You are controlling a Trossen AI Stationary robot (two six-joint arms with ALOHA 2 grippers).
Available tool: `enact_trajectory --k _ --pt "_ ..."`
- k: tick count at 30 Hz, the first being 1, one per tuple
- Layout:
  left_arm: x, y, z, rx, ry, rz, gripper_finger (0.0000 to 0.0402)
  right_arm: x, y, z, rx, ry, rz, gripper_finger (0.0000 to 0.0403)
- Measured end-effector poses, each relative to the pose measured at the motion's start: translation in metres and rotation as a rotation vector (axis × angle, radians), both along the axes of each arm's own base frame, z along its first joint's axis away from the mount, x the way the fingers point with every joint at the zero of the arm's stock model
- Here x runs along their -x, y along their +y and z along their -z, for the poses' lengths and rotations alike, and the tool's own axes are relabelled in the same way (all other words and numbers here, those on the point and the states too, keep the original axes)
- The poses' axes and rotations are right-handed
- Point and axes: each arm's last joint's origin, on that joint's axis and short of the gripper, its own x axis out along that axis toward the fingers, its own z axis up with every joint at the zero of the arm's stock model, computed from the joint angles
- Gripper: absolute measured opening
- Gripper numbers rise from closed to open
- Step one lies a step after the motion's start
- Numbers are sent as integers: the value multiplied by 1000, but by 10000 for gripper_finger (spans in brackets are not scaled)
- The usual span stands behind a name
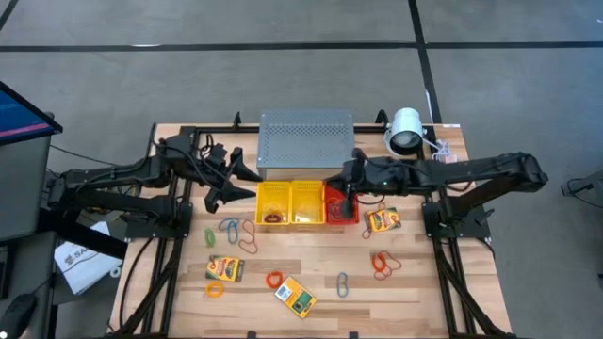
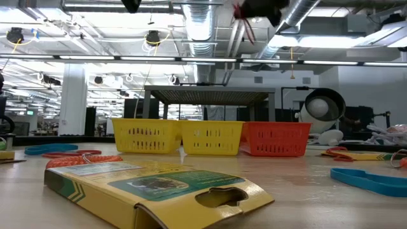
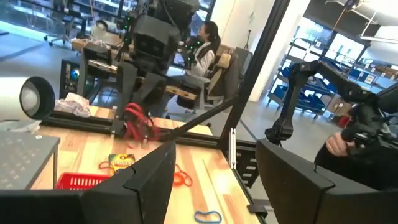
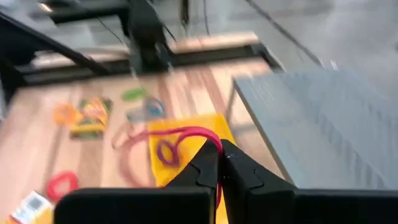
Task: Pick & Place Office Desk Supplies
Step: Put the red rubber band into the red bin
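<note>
Two yellow baskets [image 1: 291,201]; left one holds bands [image 1: 271,218].

Three yellow-and-green card boxes [image 1: 225,269] lie on the worktop [image 1: 424,301]: two near its front edge and one toward the right edge. There are three blue-grey oval clips [image 1: 343,283]. At least six band loops [image 1: 273,279] lie loose in orange, red and green, but some overlap, so the exact number cannot be told. One more red band [image 4: 186,134] hangs from the right claw [image 4: 221,155]. Mesh baskets number three: two yellow mesh baskets [image 1: 274,191] and one red mesh basket [image 1: 341,218]. There is one grey perforated box [image 1: 304,141].
</note>
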Motion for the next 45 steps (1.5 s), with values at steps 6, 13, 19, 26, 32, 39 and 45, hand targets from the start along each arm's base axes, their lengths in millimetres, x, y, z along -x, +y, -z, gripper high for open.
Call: enact_trajectory --k 6,13,19,26,32,39,45 --pt "0 0 5 9 46 0 214 11 -8 15 -55 181 74 0" --pt "0 0 8 18 79 0 215 11 -16 34 -86 330 119 0" --pt "0 0 9 19 89 0 210 0 -18 57 -101 460 123 0" --pt "0 0 9 20 89 0 211 -13 -18 89 -98 616 124 0" --pt "0 0 9 20 89 0 208 -24 -17 115 -109 716 110 0" --pt "0 0 9 24 93 0 207 -32 -17 139 -116 799 100 0" --pt "0 0 9 24 94 0 206 -35 -17 150 -128 846 72 0"
